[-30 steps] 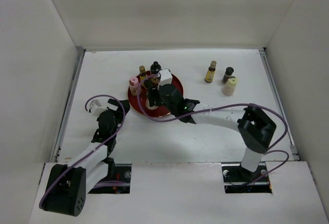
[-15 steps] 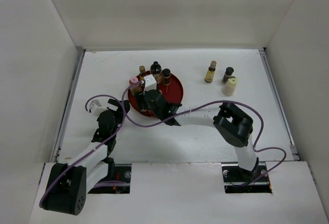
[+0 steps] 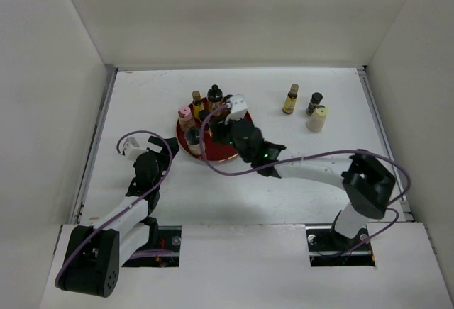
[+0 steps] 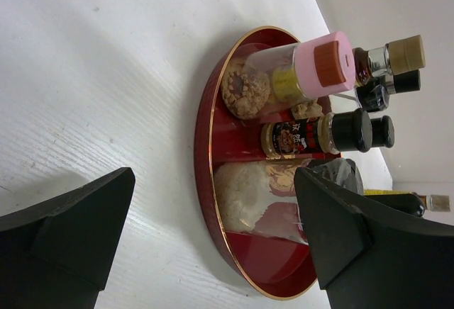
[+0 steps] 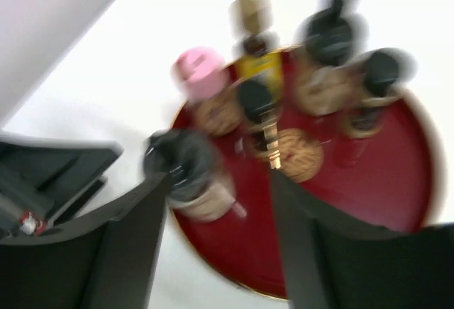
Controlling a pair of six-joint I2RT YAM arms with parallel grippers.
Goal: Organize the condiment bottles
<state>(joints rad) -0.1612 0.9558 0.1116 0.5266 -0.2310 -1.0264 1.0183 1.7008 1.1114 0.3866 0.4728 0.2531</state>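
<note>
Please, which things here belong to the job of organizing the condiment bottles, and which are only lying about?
Belong to the job: pink-capped bottle, black-capped spice jar, tan-capped bottle and tall dark bottle, on the red tray with a few more; off the tray, amber bottle, small dark bottle, pale yellow-capped bottle; also the red tray, which holds bottles.
Only lying about: white table.

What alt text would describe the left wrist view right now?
A round red gold-rimmed tray on a white table holds a pink-capped clear jar, a black-capped labelled bottle and more bottles behind. The left pincer frames the foreground, its black fingers apart and empty.
</note>
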